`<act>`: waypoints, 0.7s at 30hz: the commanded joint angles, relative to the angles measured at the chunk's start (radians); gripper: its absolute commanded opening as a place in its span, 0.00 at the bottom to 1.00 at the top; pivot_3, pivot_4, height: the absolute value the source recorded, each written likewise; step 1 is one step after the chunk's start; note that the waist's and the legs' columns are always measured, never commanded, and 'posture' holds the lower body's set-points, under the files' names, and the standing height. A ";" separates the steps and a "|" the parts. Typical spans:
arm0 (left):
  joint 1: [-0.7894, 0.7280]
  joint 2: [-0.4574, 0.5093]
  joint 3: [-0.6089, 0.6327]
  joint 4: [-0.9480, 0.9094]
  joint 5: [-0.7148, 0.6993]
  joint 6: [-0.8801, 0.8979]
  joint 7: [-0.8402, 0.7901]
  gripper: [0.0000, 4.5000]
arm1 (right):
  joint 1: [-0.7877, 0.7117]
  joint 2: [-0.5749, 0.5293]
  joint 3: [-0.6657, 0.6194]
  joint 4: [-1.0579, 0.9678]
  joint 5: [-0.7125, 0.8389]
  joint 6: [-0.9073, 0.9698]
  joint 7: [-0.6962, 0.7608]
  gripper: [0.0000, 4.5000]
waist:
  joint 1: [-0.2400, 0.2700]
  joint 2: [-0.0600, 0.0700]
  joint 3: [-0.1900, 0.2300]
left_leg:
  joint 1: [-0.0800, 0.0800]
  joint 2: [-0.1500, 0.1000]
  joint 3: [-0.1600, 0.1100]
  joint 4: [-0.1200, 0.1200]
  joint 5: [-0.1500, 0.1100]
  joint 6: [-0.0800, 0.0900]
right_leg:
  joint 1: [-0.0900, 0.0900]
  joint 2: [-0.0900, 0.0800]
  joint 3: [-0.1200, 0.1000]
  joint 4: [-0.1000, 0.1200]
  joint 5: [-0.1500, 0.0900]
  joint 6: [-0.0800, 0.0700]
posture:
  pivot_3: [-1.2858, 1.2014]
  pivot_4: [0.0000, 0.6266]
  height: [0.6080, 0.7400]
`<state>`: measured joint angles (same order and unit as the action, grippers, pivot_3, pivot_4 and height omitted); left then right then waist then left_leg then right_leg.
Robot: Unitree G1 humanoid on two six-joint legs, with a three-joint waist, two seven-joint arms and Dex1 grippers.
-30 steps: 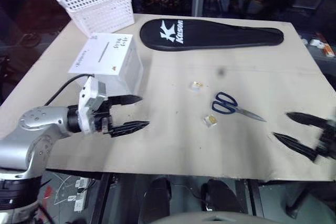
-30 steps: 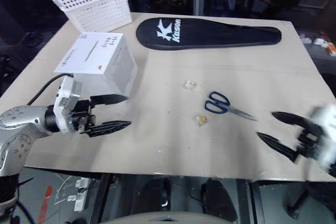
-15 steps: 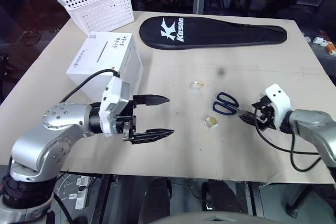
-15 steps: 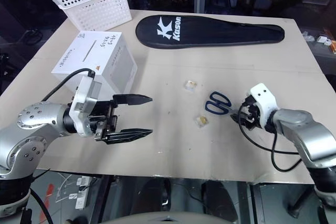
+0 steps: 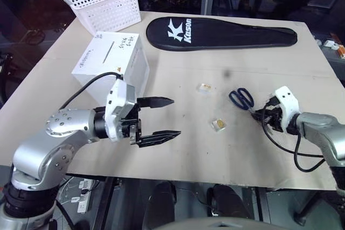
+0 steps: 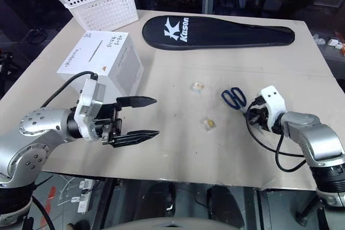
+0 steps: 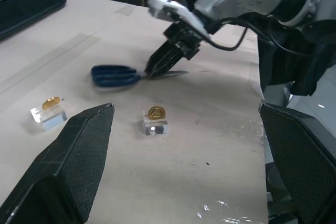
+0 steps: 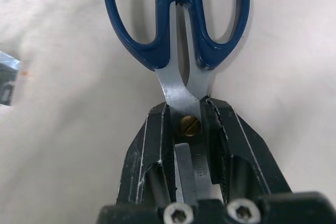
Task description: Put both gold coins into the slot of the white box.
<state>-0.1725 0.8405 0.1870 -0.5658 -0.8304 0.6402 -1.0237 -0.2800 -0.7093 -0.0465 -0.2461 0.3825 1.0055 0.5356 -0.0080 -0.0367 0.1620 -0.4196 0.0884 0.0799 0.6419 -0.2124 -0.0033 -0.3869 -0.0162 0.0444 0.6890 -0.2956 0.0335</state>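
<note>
Silver arms w/ black cables, white wrist blocks, left gripper (image 5: 161, 117) w/ black fingers.

White perforated basket (image 5: 102, 5) at table's (image 5: 178, 152) far left corner. Black racket cover (image 5: 221, 32) with white "Kason" lettering lies along far edge. Blue-handled scissors (image 5: 242, 98) are held in right gripper's fingers toward right side, blades pointing toward near right edge. Two small clear square cases, one (image 5: 204, 87) left of scissors' handles, other (image 5: 219, 125) nearer front edge, well apart from each other.
</note>
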 commanded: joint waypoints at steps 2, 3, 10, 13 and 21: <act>-0.005 -0.013 0.002 -0.026 -0.012 -0.021 0.010 1.00 | -0.019 0.026 -0.196 0.052 -0.098 0.070 -0.231 0.08 | -0.004 0.001 0.001 | 0.000 0.000 0.000 0.000 0.000 0.000 | 0.000 0.000 0.000 0.000 0.000 0.000 | 0.52 0.24 1.00; -0.009 -0.014 -0.002 -0.026 -0.008 -0.023 0.010 1.00 | -0.020 0.029 -0.221 0.057 -0.112 0.096 -0.264 0.08 | -0.004 0.001 0.001 | 0.000 0.000 0.001 0.000 0.000 0.000 | -0.001 0.000 0.001 0.000 0.000 0.000 | 0.52 0.24 1.00; -0.012 -0.017 -0.006 -0.013 0.002 -0.033 0.005 1.00 | 0.074 -0.008 -0.322 0.020 -0.131 0.196 -0.284 0.08 | -0.006 0.002 0.001 | -0.001 0.000 0.001 -0.004 0.000 0.000 | -0.002 0.000 0.001 -0.001 0.000 0.000 | 0.52 0.24 1.00; -0.006 -0.018 -0.015 -0.013 0.008 -0.042 -0.005 1.00 | 0.122 -0.022 -0.318 -0.001 -0.100 0.199 -0.228 0.38 | -0.007 0.002 0.001 | -0.001 0.000 0.001 -0.005 0.000 0.000 | -0.002 0.000 0.001 -0.004 0.000 0.000 | 0.52 0.24 1.00; -0.012 -0.008 -0.007 0.008 -0.010 -0.043 -0.033 1.00 | 0.243 -0.075 -0.356 -0.210 -0.009 0.034 -0.041 0.99 | -0.008 0.002 0.001 | -0.001 0.000 0.000 -0.006 0.000 0.000 | -0.001 0.001 0.000 -0.007 0.000 0.000 | 0.52 0.24 1.00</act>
<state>-0.1826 0.8233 0.1566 -0.5506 -0.8189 0.6081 -1.0384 -0.0505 -0.7696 -0.3584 -0.3242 0.3057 1.1120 0.3993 -0.0157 -0.0342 0.1629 -0.4206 0.0882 0.0802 0.6357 -0.2123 -0.0034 -0.3879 -0.0155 0.0447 0.6819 -0.2955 0.0338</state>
